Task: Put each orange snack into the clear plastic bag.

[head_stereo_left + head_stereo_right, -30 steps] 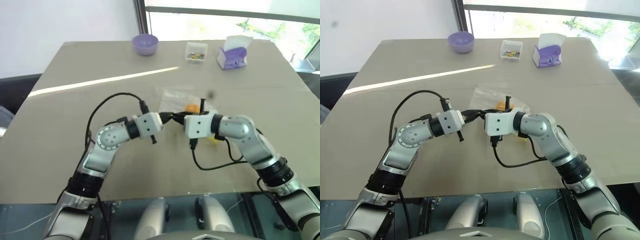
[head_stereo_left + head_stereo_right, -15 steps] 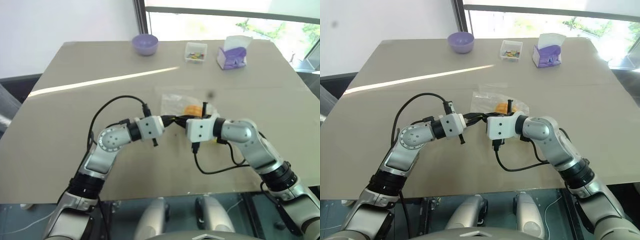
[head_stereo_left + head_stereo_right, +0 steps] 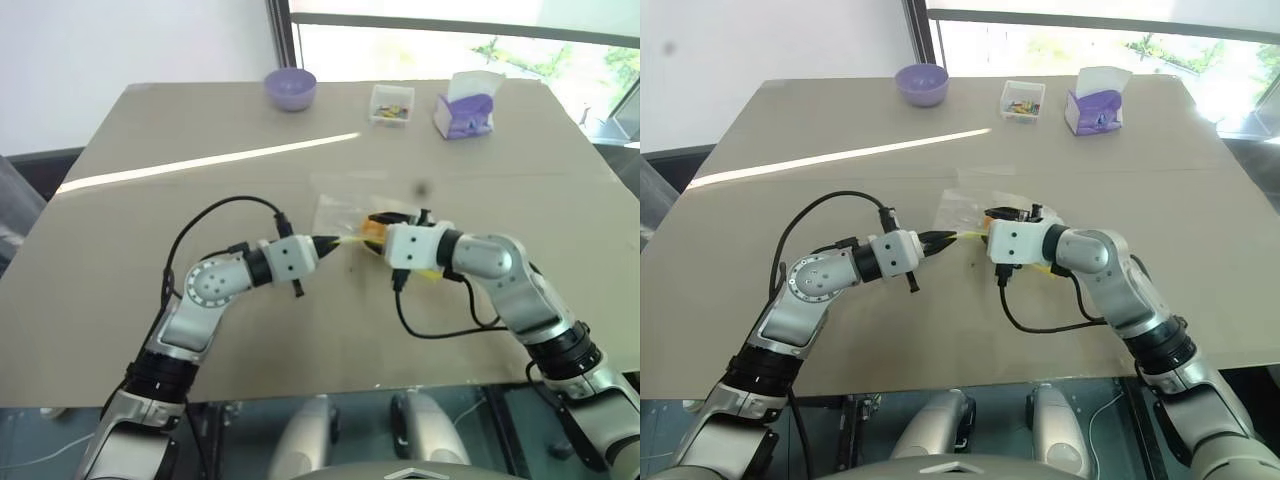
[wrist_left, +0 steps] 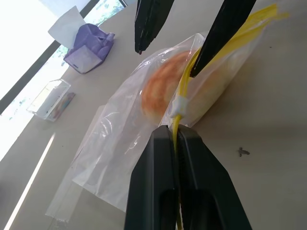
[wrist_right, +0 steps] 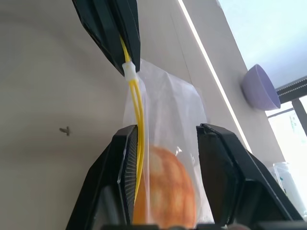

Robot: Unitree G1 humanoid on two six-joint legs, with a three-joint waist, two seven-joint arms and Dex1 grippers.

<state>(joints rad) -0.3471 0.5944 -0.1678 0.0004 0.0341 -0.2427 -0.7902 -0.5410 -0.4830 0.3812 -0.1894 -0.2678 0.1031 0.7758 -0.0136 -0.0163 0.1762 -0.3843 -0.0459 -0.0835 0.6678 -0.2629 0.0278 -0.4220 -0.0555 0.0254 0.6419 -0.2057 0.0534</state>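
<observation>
Left gripper (image 4: 175, 143) pinches crinkly clear plastic bag's (image 4: 115, 143) yellow strip (image 4: 184, 91).

Silver-grey jointed arms, white wrist blocks, black cables, black-fingered left pincer (image 3: 330, 242)

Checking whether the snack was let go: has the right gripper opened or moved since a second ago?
Yes. The right gripper has opened around the orange snack in the clear plastic bag, and it has shifted right, judged against the tissue box.
</observation>
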